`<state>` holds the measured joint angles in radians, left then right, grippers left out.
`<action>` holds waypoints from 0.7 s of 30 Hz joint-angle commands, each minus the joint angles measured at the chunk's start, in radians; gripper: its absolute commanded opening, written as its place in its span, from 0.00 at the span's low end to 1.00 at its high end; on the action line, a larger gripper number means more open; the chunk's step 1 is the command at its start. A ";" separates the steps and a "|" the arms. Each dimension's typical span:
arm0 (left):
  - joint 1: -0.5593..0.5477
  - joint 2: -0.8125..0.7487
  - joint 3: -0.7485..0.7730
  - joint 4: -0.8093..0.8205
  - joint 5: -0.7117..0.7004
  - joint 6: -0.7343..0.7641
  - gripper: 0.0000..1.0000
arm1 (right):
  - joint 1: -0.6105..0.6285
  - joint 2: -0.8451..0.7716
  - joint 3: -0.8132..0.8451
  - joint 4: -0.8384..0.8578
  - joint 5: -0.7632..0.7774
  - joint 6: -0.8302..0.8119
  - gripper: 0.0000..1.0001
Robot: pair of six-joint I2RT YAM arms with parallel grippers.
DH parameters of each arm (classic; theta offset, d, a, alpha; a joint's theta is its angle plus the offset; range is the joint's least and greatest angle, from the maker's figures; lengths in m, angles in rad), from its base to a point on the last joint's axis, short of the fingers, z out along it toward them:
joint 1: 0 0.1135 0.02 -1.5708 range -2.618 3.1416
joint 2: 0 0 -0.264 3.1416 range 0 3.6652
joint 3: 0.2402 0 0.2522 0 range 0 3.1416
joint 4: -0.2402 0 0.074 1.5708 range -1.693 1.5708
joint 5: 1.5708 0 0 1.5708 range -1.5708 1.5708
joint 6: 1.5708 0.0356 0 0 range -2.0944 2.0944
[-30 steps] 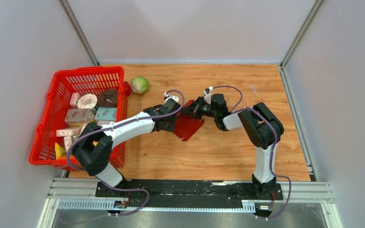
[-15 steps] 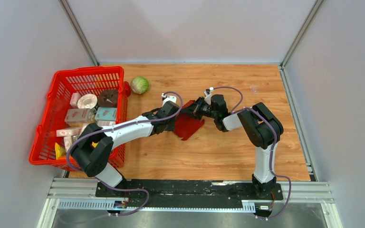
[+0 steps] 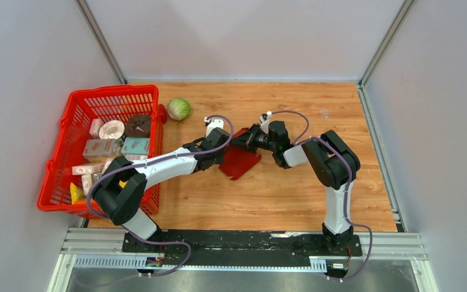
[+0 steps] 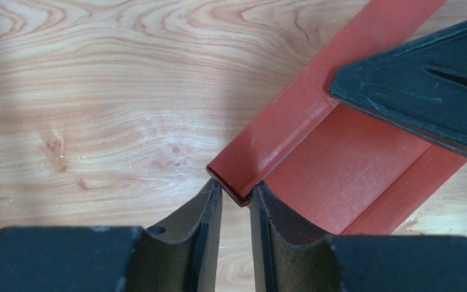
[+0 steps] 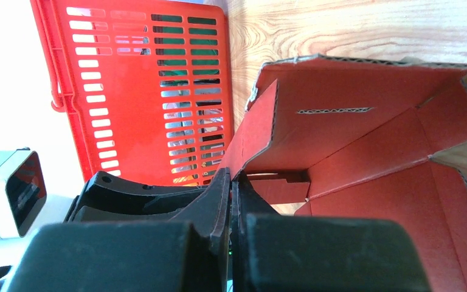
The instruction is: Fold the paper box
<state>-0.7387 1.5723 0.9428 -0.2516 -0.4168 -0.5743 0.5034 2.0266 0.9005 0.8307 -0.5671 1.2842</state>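
Plainly, the right gripper [image 5: 231, 182] was clenched on a paper box [image 5: 365, 140] flap. The left gripper [image 4: 236, 190], barely parted, flanked its folded corner, grip uncertain. Open table [image 3: 280, 194] lay nearside.

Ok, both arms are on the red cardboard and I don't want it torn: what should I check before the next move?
1. Right gripper clamped on a paper box panel: ok.
2. Left gripper pinching the folded corner: not ok, still partly open.
3. Grips firm enough to pull: cannot tell.
4. Box apart from the red basket and the cabbage: ok.
5. Box folded up: not ok, panels lie splayed open.
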 commanded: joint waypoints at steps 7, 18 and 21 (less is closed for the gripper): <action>-0.013 0.051 0.091 -0.041 -0.207 -0.210 0.34 | 0.044 -0.029 -0.077 -0.051 0.022 -0.011 0.00; -0.099 0.216 0.274 -0.299 -0.491 -0.298 0.13 | 0.044 -0.049 -0.120 0.034 0.009 0.073 0.00; -0.102 0.259 0.303 -0.382 -0.572 -0.398 0.01 | 0.044 -0.052 -0.127 0.045 0.012 0.083 0.00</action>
<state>-0.8478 1.7885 1.1790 -0.5453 -0.8131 -0.8421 0.5236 1.9812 0.8078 0.8864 -0.5045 1.3514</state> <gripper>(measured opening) 0.213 0.006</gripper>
